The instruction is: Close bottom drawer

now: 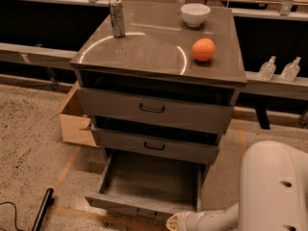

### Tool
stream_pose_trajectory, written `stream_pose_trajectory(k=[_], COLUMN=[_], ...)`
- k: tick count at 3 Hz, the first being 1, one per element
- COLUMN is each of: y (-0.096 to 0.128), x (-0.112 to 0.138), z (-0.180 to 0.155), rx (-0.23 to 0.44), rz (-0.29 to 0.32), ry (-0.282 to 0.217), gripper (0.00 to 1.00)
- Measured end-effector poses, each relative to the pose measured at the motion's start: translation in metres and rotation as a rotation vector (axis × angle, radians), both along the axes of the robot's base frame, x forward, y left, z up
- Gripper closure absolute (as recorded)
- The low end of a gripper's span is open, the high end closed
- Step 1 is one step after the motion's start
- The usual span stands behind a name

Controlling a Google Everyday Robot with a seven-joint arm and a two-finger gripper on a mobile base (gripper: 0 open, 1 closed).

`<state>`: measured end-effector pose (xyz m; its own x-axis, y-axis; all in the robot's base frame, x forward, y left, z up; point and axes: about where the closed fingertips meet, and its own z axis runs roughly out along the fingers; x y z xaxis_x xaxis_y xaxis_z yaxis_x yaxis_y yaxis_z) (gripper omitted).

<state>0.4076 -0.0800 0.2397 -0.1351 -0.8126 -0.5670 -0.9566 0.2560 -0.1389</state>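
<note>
The bottom drawer (pixel 137 203) of the grey cabinet (pixel 159 57) is pulled well out, and its empty grey box interior (pixel 154 177) shows. Its slim front panel faces me at the lower edge of the view, with the small dark handle (pixel 144 214) just visible. My gripper (pixel 174 222) is at the tip of the white arm, low at the bottom edge, right by the drawer's front right corner. Most of it is cut off or hidden there.
The middle drawer (pixel 154 146) and top drawer (pixel 151 109) stand slightly ajar. On the cabinet top are a can (pixel 116 17), a white bowl (pixel 195 14) and an orange (pixel 203 49). A cardboard box (pixel 74 121) sits on the floor at the left. My white body (pixel 274 186) fills the lower right.
</note>
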Motion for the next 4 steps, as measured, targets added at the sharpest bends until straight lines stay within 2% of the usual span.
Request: stream_pose_trajectory(k=[2, 3, 4], y=[0.014, 0.021, 0.026], x=[0.0, 0.001, 0.008], z=[-0.034, -0.044, -0.047], rx=[-0.022, -0.047, -0.085], rz=[-0.026, -0.042, -0.064], ry=[-0.05, -0.088, -0.147], gripper=[1.0, 1.0, 1.0])
